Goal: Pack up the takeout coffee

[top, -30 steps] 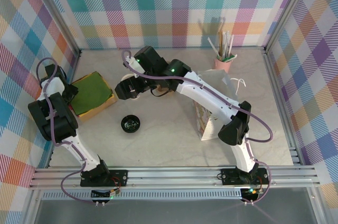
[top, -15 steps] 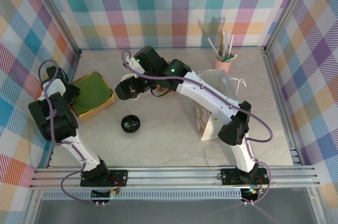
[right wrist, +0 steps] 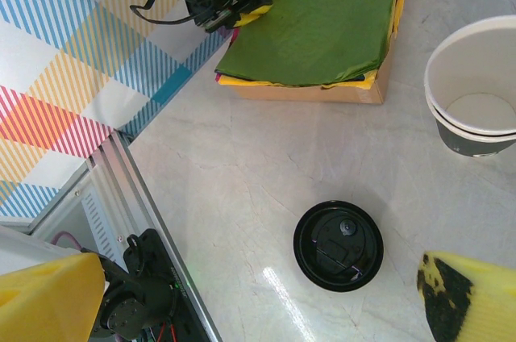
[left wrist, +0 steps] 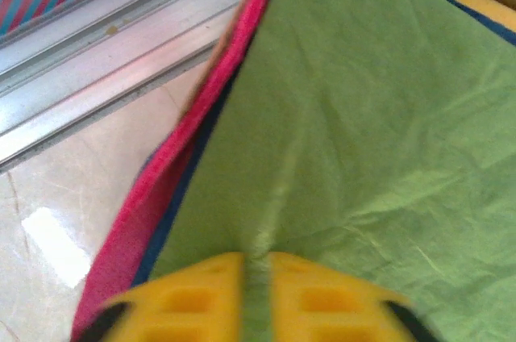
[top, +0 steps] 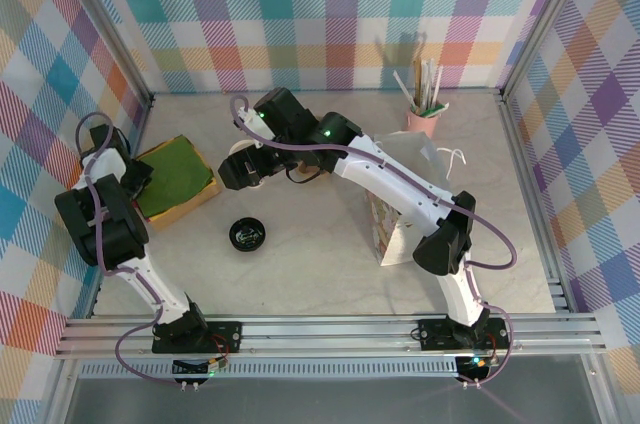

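The takeout coffee's lidless paper cup (right wrist: 474,88) with a white rim and dark sides stands on the table, and a loose black lid (right wrist: 339,245) (top: 246,234) lies flat nearer the arms. My right gripper (right wrist: 258,302) (top: 238,172) hangs high over the table between them, wide open, nothing between its yellow fingers. My left gripper (left wrist: 258,294) (top: 138,176) is at the left edge of a stack of paper sheets, its yellow fingers slightly apart over the top green sheet (left wrist: 363,116).
The sheet stack (top: 178,176) sits on a cardboard base at the left, beside the metal frame rail (left wrist: 105,60). A white paper bag (top: 395,229) with handles stands at the right. A pink cup of sticks (top: 425,116) is at the back right.
The left arm has shifted slightly at the stack's left edge. The right arm, cup and lid have not moved.
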`<control>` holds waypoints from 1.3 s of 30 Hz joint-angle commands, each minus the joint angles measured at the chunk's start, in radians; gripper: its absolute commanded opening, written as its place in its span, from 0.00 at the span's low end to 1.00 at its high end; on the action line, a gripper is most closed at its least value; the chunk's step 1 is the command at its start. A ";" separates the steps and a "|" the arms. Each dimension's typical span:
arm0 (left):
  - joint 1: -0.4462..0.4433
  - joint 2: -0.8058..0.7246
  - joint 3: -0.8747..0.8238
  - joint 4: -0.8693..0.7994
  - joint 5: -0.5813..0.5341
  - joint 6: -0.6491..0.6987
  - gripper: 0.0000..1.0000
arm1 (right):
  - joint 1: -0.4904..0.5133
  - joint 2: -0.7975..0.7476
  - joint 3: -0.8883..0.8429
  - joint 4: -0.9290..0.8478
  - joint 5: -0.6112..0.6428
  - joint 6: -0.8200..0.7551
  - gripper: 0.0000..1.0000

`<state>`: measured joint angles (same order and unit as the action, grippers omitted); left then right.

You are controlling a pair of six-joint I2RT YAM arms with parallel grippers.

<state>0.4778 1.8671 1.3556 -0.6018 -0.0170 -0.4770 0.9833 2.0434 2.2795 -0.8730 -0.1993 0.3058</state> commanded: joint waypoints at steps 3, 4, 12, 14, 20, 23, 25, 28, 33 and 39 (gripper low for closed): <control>-0.075 0.015 0.081 -0.063 -0.046 0.058 0.48 | 0.008 0.000 0.003 -0.009 0.001 -0.011 0.99; -0.091 0.029 0.093 -0.076 -0.063 0.069 0.52 | 0.009 -0.002 -0.001 -0.008 0.001 -0.008 0.99; -0.174 0.121 0.165 -0.146 -0.144 0.139 0.69 | 0.009 -0.017 -0.036 0.003 0.003 -0.004 0.99; -0.182 0.143 0.174 -0.158 -0.169 0.151 0.69 | 0.008 -0.025 -0.049 0.011 0.002 -0.004 0.99; -0.182 0.160 0.164 -0.164 -0.178 0.142 0.52 | 0.008 -0.054 -0.089 0.035 0.008 -0.009 0.99; -0.182 0.130 0.150 -0.161 -0.188 0.138 0.34 | 0.009 -0.061 -0.102 0.039 0.012 -0.013 0.99; -0.183 0.106 0.146 -0.162 -0.198 0.134 0.29 | 0.008 -0.064 -0.108 0.042 0.012 -0.014 0.99; -0.182 0.074 0.144 -0.175 -0.214 0.128 0.28 | 0.008 -0.066 -0.112 0.046 0.008 -0.016 0.99; -0.182 0.004 0.140 -0.192 -0.225 0.116 0.16 | 0.008 -0.072 -0.121 0.053 0.008 -0.015 0.99; -0.182 -0.041 0.141 -0.208 -0.205 0.110 0.14 | 0.008 -0.077 -0.131 0.064 0.003 -0.013 0.99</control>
<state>0.2966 1.8584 1.5021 -0.7662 -0.2192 -0.3542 0.9833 2.0052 2.1593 -0.8310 -0.1921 0.3050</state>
